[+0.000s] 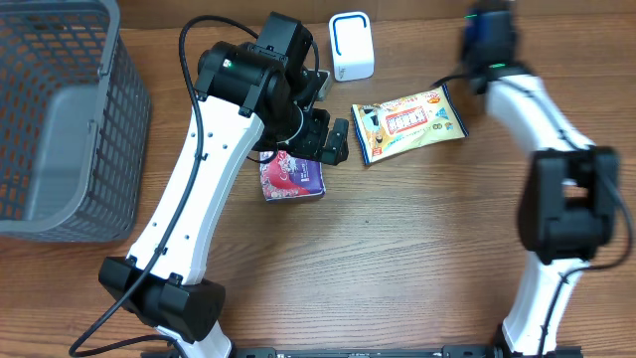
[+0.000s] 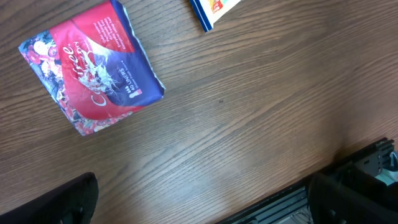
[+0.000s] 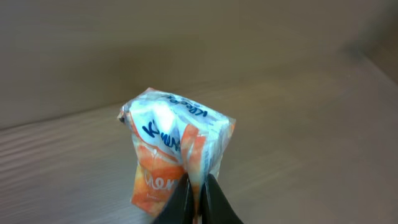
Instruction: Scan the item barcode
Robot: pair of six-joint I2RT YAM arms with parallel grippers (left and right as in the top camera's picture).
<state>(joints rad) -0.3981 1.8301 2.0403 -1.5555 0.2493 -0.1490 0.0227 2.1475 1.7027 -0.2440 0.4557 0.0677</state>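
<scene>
Fingers point(image 3: 179, 202) of the right arm are pinched fully together on the lower edge of an orange and white packet point(image 3: 177, 143) with blue lettering. They hold it up clear of the surface, with its crumpled top end tilted away from the wrist camera. From overhead, the right arm point(image 1: 537, 109) rises from its base at about 5 o'clock. It folds at a dark elbow near 3 o'clock and stretches its white forearm up to about 1 o'clock, where the wrist is blurred at the far edge. The held packet cannot be made out in that view.

The left arm point(image 1: 199, 189) climbs from its base at 7 o'clock to a dark joint near 11 o'clock, then bends back toward the middle. Its fingers point(image 2: 62, 202) are spread as wide as they go and hold nothing. They hang well above the surface point(image 1: 397, 259) at the 3 o'clock side of a red and purple packet point(image 1: 293, 179), which lies flat near the centre.

A white device point(image 1: 351, 45) with a blue ring stands at 12 o'clock. A yellow snack packet point(image 1: 409, 121) lies flat just at its 4 o'clock side, between the two wrists. A grey mesh basket point(image 1: 60, 119) fills the 9 to 10 o'clock corner, well apart from both sets of fingers.
</scene>
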